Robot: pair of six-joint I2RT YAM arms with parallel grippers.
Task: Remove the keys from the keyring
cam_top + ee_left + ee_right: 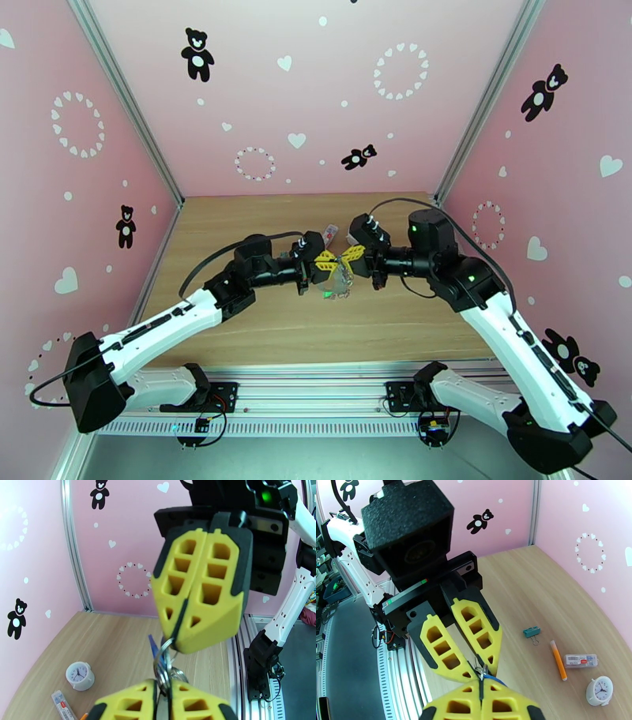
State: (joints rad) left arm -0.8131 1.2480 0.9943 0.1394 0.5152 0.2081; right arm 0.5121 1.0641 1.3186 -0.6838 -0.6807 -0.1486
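While the yellow left hand [165,686] and right hand [176,642] are clenching the dull grey metal keyring [162,675] mid-air, uneven tugging is probably risking a drop.

right end effector [481,685]: clamped on keyring [482,672] | left end effector [480,672]: opposite, tips seemingly pinching same rings | blue key [497,681]: beside tips | clip [531,631], orange pen [558,660], clock [599,690]: bench [521,590], right

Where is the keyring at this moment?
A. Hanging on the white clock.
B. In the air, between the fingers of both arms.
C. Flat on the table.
B: the keyring is pinched above the table, with the left fingers on one side and the right fingers on the other.
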